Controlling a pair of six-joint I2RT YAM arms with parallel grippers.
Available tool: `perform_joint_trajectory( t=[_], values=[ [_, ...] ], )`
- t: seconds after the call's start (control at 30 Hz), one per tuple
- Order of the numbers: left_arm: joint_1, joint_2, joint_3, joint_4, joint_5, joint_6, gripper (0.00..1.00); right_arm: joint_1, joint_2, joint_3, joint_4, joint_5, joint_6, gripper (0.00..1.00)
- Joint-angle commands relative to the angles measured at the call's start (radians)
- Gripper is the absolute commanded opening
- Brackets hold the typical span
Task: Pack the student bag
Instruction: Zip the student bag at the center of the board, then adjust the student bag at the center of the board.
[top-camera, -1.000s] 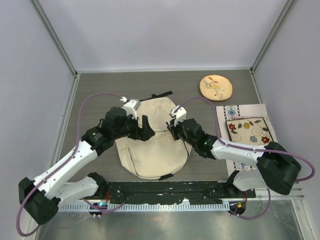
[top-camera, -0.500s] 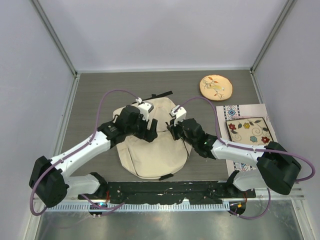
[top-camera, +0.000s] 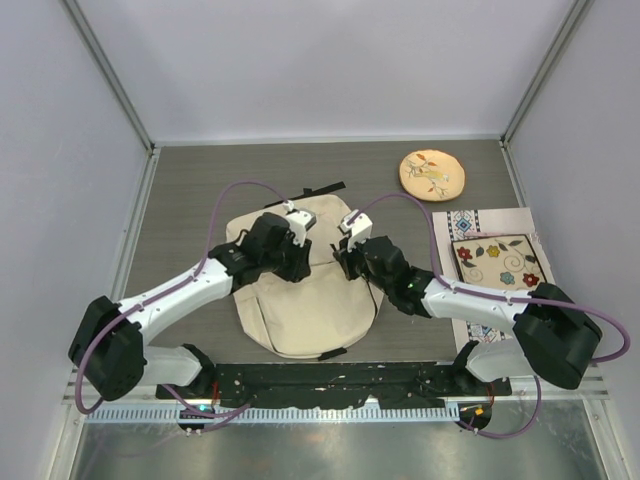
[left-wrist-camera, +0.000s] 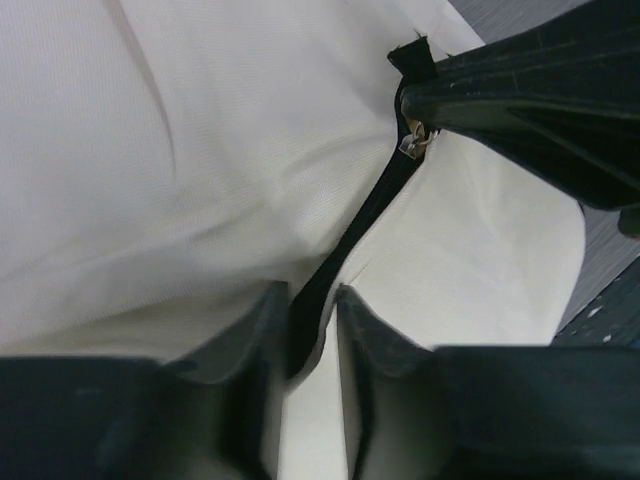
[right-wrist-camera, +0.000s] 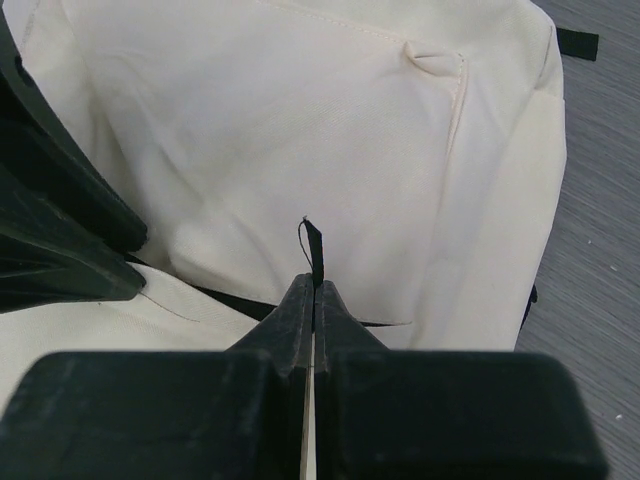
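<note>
One student bag (top-camera: 305, 310), two arms, one round disc (top-camera: 432, 173), one floral mat (top-camera: 495, 262).
The left arm (top-camera: 180, 295) reaches over the bag, which lies flat mid-tabletop (top-camera: 200, 190). The left fingers (left-wrist-camera: 255, 335) stand narrowly apart astride a black strip (left-wrist-camera: 350, 240); whether they pinch it I cannot tell. The right arm (top-camera: 470, 298) stretches in low, right fingers (right-wrist-camera: 290, 318) pressed together on a thin black tab (right-wrist-camera: 314, 245).

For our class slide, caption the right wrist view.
Right fingers pinch a black tab on the cream student bag.
</note>
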Motion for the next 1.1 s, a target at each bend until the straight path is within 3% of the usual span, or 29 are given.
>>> perform_joint_trajectory(
  t=[0.0, 0.03, 0.23, 0.47, 0.7, 0.73, 0.77, 0.8, 0.83, 0.87, 0.93, 1.0, 1.07],
  values=[
    [-0.008, -0.048, -0.037, 0.036, 0.011, -0.022, 0.09, -0.008, 0.014, 0.053, 0.032, 0.037, 0.005, 0.01],
    [-0.010, -0.061, -0.050, 0.030, 0.000, -0.023, 0.00, -0.008, 0.021, 0.055, 0.035, 0.044, 0.005, 0.01],
    [-0.008, -0.117, -0.114, -0.039, -0.134, -0.094, 0.00, -0.034, 0.090, 0.064, -0.004, 0.206, 0.051, 0.01],
    [-0.008, -0.181, -0.131, -0.113, -0.267, -0.163, 0.00, -0.132, 0.087, 0.003, 0.009, 0.280, 0.131, 0.01],
    [-0.008, -0.181, -0.131, -0.100, -0.261, -0.183, 0.00, -0.154, 0.030, -0.008, 0.019, 0.114, 0.131, 0.01],
    [-0.008, -0.181, -0.128, -0.104, -0.264, -0.191, 0.05, -0.154, 0.021, -0.005, -0.006, 0.096, 0.143, 0.01],
    [-0.008, -0.181, -0.125, -0.108, -0.272, -0.203, 0.17, -0.154, 0.016, 0.004, -0.029, 0.082, 0.154, 0.03],
    [-0.010, -0.189, -0.116, -0.113, -0.276, -0.227, 0.23, -0.154, 0.011, 0.015, -0.061, 0.040, 0.172, 0.10],
    [-0.008, -0.198, -0.114, -0.116, -0.278, -0.241, 0.43, -0.156, 0.004, 0.042, -0.145, 0.013, 0.174, 0.18],
    [-0.008, -0.210, -0.113, -0.117, -0.290, -0.253, 0.56, -0.154, -0.004, 0.046, -0.165, -0.010, 0.173, 0.36],
    [-0.010, -0.259, -0.110, -0.125, -0.313, -0.295, 0.70, -0.154, -0.028, 0.030, -0.176, -0.035, 0.197, 0.52],
    [-0.008, -0.301, -0.099, -0.154, -0.370, -0.330, 0.78, -0.156, -0.088, -0.012, -0.169, 0.010, 0.222, 0.78],
    [-0.010, -0.368, -0.087, -0.189, -0.440, -0.365, 0.88, -0.157, -0.149, -0.043, -0.185, 0.060, 0.255, 0.82]
  ],
)
